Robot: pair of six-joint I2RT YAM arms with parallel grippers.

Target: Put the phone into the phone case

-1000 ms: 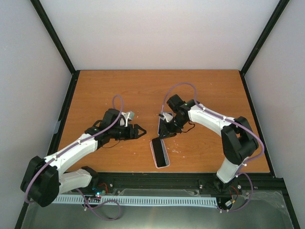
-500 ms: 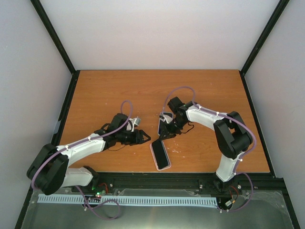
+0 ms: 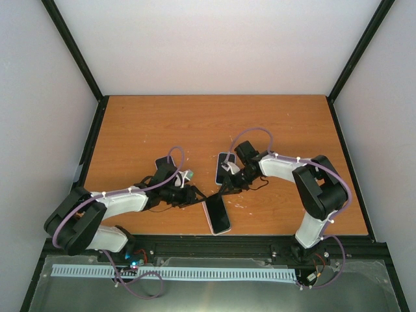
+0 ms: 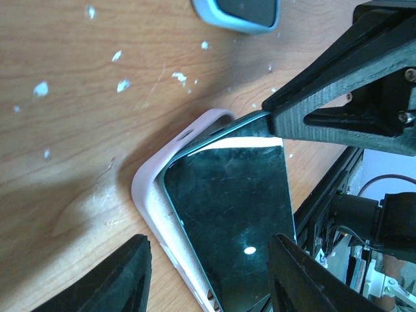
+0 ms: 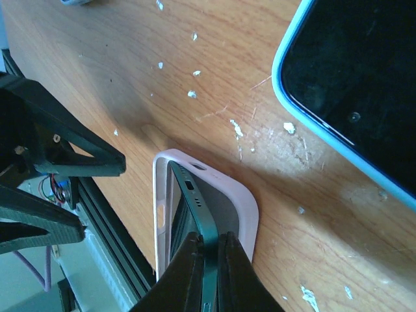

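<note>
Right tool (image 5: 209,238): closed on the phone (image 4: 227,201), both fingers pinching one thin edge of it. The phone sits tilted, its lower edge inside the pink phone case (image 4: 148,195) and the gripped edge raised above the case rim; it is not seated flat.

Left tool (image 4: 211,237): fingers spread apart and holding nothing, set low over the bench (image 4: 78,149), one on either side of the phone and case.

Location: in the overhead view the case lies near the front edge of the bench, about midway between the two arms.

Other item: a second phone in a blue case (image 5: 351,71) lies flat, screen up, just beyond the pink case and clear of it.
</note>
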